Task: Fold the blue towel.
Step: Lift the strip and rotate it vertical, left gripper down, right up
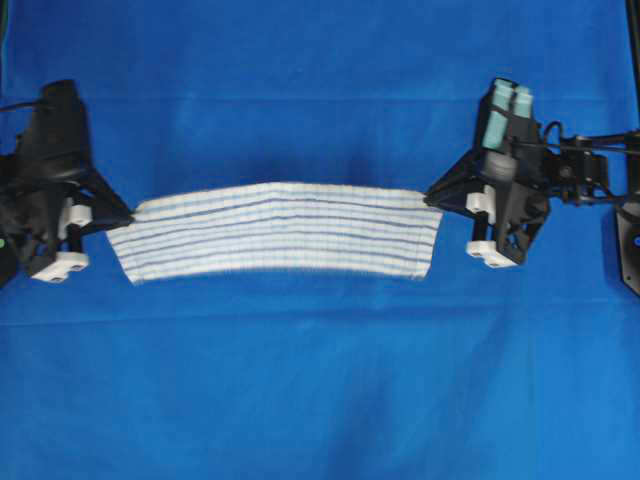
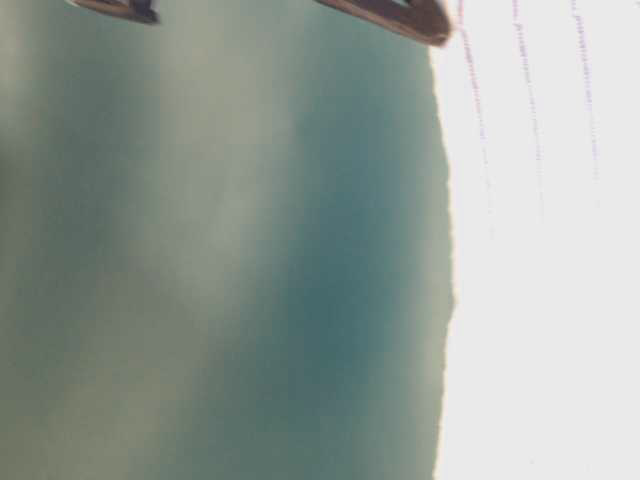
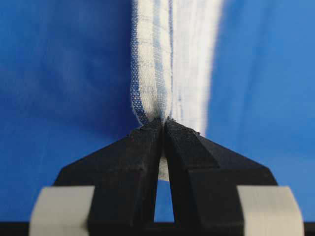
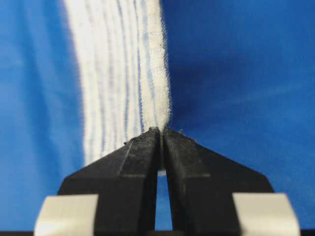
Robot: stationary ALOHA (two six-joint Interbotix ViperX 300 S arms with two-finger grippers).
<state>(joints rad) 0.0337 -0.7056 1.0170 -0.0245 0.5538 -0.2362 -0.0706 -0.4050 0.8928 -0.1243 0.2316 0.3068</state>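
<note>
No writing legible. Blue towel (image 1: 280, 232): white woven cloth w/ thin blue stripes, fuzzy edges, stretched btwn my grippers over blue table cover (image 1: 320, 400). My left gripper (image 3: 163, 123) & right gripper (image 4: 161, 130) both pinch its corners tight.

The black left pincer (image 1: 128, 214) reaches in from the left edge of the overhead view, its two fingertips pressed together on one end of the white, blue-striped woven towel (image 1: 280, 231). The black right pincer (image 1: 430, 194) comes in from the right side, likewise clamped tight on the opposite end.
</note>
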